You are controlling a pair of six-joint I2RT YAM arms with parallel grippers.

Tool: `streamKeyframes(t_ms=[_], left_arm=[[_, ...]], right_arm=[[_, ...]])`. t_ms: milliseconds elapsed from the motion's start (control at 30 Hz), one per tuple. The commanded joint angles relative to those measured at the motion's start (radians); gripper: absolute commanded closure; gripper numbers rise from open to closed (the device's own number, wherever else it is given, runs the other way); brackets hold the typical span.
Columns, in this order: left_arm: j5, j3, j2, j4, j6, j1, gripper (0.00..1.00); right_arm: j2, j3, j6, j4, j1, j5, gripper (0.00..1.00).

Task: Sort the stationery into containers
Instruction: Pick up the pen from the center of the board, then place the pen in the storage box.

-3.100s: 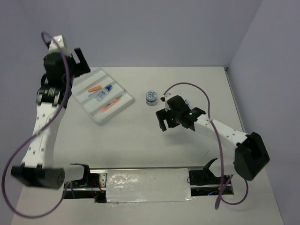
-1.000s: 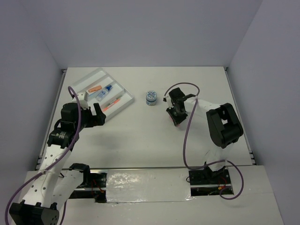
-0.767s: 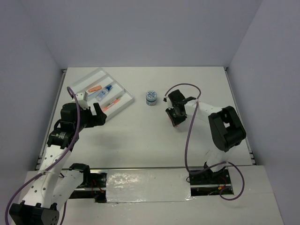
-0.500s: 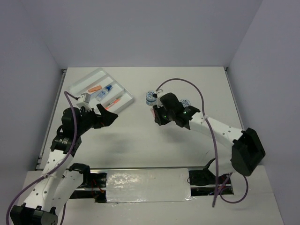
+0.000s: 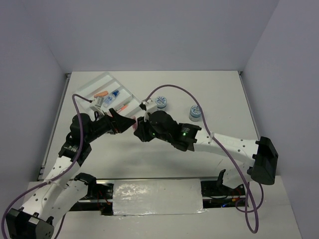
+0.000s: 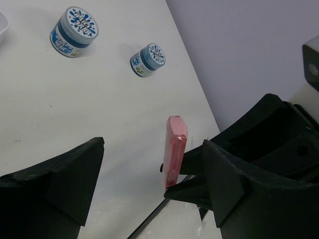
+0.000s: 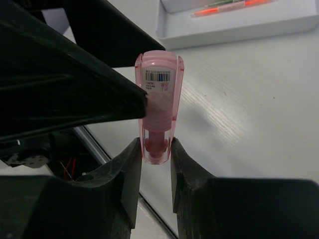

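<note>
Right gripper [image 7: 155, 148] clamps the pink piece [image 7: 158, 94] at its lower end, 1 finger [image 7: 130, 169] on each narrow side, jaws narrow and closed on it. Pink piece is translucent and elongated, stands upright out of the fingers, and carries a white barcode label near the top end. It is held above the table [image 5: 219, 89], about midway between front and back, left of centre in the top view. Left gripper [image 6: 149, 159] faces it with jaws wide apart, 1 finger on each side of the pink piece. In the left wrist view there is a clear gap on the left side, while the other finger sits just beside the piece. In the right wrist view a black finger edge meets the piece's left side, but contact cannot be told. 2 round blue-white patterned pots stand upright on the table, well apart from both grippers: the larger pot [image 6: 75, 25] farther left, the smaller pot [image 6: 148, 59] to its right. White tray [image 5: 124, 88] lies at the far left of the table, set at an angle. An orange cap-like piece [image 5: 101, 93] and a blue-capped bottle [image 5: 113, 94] lie in one compartment, an orange pen [image 5: 122, 106] in another. Left arm partly covers the tray's near end.
</note>
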Motion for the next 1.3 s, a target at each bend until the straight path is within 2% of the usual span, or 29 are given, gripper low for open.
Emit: streamKeyframes(t_ms=[0,67,200,300,333,400,433,467,500,600,633,667,700,733,800,833,867,933,967,1067,1100,1200,1267], left_arm=[[0.035,-0.007,0.007,0.100,-0.031,-0.005,0.09],[0.047,-0.017,0.015,0.113,-0.036,-0.008,0.12],[0.047,-0.012,0.031,0.119,-0.025,-0.009,0.26],[0.047,0.000,0.035,0.125,-0.014,-0.011,0.48],[0.050,0.005,0.038,0.120,-0.008,-0.011,0.63],[0.055,0.022,0.052,0.119,0.013,-0.011,0.74],[0.050,0.032,0.060,0.095,0.027,-0.011,0.88],[0.042,0.057,0.066,0.084,0.068,-0.011,0.94],[0.030,0.069,0.084,0.071,0.091,-0.011,0.98],[-0.020,0.152,0.144,-0.007,0.216,-0.009,1.00],[-0.109,0.181,0.167,-0.033,0.262,-0.009,1.00],[-0.182,0.242,0.220,-0.123,0.342,-0.008,1.00],[-0.262,0.270,0.253,-0.158,0.363,0.004,1.00],[-0.421,0.334,0.295,-0.224,0.372,0.038,1.00],[-0.635,0.419,0.453,-0.293,0.378,0.064,1.00],[-0.706,0.462,0.518,-0.297,0.454,0.092,1.00],[-0.705,0.555,0.641,-0.292,0.504,0.107,1.00],[-0.692,0.667,0.763,-0.312,0.646,0.133,1.00],[-0.717,0.777,0.873,-0.326,0.700,0.144,1.00],[-0.824,0.906,1.027,-0.346,0.932,0.146,1.00],[-0.836,0.911,1.052,-0.297,1.057,0.146,1.00],[-0.896,0.886,1.129,-0.184,1.264,0.146,1.00],[-0.912,0.876,1.181,-0.133,1.335,0.149,1.00]], right_arm=[[0.016,0.072,0.024,0.047,0.012,0.043,0.92],[0.025,0.090,0.019,0.042,0.015,0.033,0.92],[0.032,0.109,0.010,0.041,0.019,0.012,0.92],[0.043,0.121,0.003,0.033,0.023,0.003,0.91],[0.045,0.119,0.002,0.039,0.023,0.004,0.90],[0.045,0.113,-0.002,0.052,0.021,-0.008,0.88],[0.040,0.110,-0.005,0.058,0.021,-0.013,0.85],[0.037,0.104,-0.008,0.076,0.023,-0.016,0.83],[0.023,0.083,-0.016,0.093,0.019,-0.029,0.75],[-0.009,0.005,-0.010,0.171,-0.014,-0.077,0.45],[-0.041,-0.023,-0.001,0.194,-0.034,-0.108,0.01],[-0.059,-0.051,0.013,0.196,-0.075,-0.115,0.00],[-0.105,-0.116,0.034,0.196,-0.098,-0.115,0.00],[-0.134,-0.150,0.042,0.194,-0.143,-0.108,0.00],[-0.218,-0.244,0.053,0.222,-0.183,-0.111,0.00],[-0.249,-0.270,0.053,0.214,-0.201,-0.114,0.00],[-0.280,-0.292,0.044,0.208,-0.208,-0.114,0.00],[-0.369,-0.339,0.006,0.167,-0.214,-0.106,0.00],[-0.392,-0.350,-0.005,0.150,-0.214,-0.100,0.00],[-0.509,-0.410,-0.045,0.095,-0.215,-0.124,0.00],[-0.530,-0.419,-0.053,0.067,-0.214,-0.129,0.00],[-0.615,-0.457,-0.076,0.032,-0.211,-0.138,0.00],[-0.667,-0.479,-0.083,0.018,-0.211,-0.161,0.00]])
